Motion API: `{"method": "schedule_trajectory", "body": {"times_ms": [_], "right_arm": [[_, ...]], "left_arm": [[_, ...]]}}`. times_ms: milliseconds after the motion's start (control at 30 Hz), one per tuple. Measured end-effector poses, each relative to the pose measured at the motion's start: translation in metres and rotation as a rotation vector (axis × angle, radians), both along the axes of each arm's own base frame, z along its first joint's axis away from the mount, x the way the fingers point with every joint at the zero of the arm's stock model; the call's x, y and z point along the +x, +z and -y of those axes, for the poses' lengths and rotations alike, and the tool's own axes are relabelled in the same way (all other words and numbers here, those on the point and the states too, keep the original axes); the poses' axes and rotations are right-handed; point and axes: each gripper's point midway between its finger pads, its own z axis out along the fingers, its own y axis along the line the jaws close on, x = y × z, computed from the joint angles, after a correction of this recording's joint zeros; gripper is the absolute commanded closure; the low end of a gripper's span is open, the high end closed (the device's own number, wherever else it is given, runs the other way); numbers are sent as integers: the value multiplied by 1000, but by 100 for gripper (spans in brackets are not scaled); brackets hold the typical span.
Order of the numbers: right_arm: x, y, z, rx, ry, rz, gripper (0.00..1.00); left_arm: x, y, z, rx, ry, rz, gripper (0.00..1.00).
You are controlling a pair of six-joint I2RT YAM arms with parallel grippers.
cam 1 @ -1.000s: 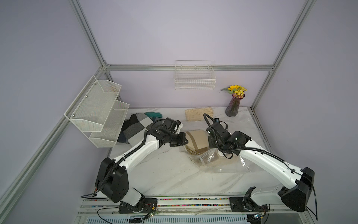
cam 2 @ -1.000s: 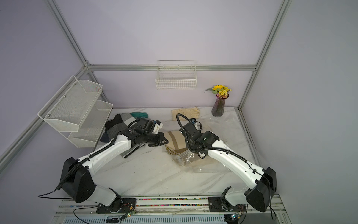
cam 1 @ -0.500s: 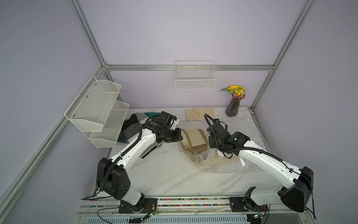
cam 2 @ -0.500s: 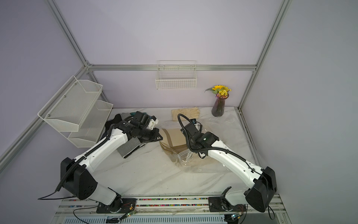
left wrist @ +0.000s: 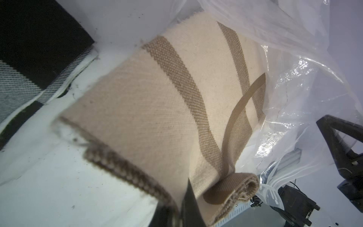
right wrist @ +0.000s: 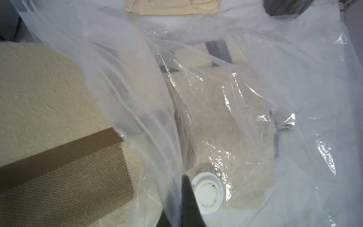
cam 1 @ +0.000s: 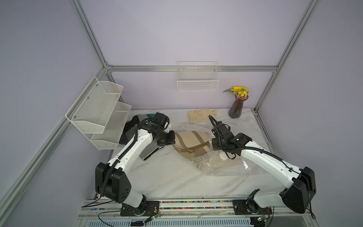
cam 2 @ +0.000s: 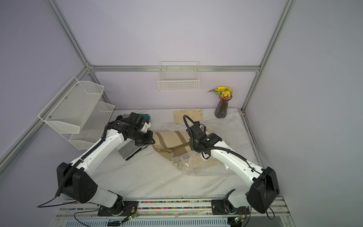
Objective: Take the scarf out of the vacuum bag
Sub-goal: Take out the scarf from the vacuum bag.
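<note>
White marble tabletop fills the floor of a lilac-walled cell. The vacuum bag lies crumpled on its right half, partly under the right arm.

The scarf, beige with brown stripes, is about half out of the bag. Its free end reaches the left gripper and the rest lies inside the plastic toward the front right. Its long axis runs across the table from the left arm to the right arm, slanting slightly to the front. The bag's mouth faces the left arm.

Both top views hide the fingertips of either claw behind the wrists. The left wrist view shows what they miss: the left gripper is clamped tight on a rolled edge of the scarf, and the cloth stretches away from it into the bag. A black, grey and white checked cloth lies just beside it on the table.

The right wrist view shows the right gripper pinched closed on a sheet of the bag. The round white valve cap sits just beside its fingers, and the scarf emerges on the other side.
</note>
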Motion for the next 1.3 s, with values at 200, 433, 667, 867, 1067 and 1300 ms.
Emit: {"method": "schedule_trajectory", "body": {"times_ms": [200, 433, 667, 867, 1067, 1300], "right_arm": [[1, 0, -9, 42, 31, -6, 100], [2, 1, -17, 85, 63, -10, 100], [0, -10, -18, 84, 74, -22, 100], [1, -12, -17, 84, 71, -21, 100], [1, -12, -17, 84, 71, -20, 100], [2, -12, -16, 83, 69, -19, 100]], "left_arm": [[-6, 4, -30, 61, 59, -18, 100], [-9, 1, -64, 159, 133, -48, 100], [-13, 1, -103, 295, 199, -66, 100], [-14, 2, -121, 386, 200, -74, 100], [-12, -7, -147, 530, 186, -103, 100], [-5, 6, -173, 695, 163, -54, 100]]}}
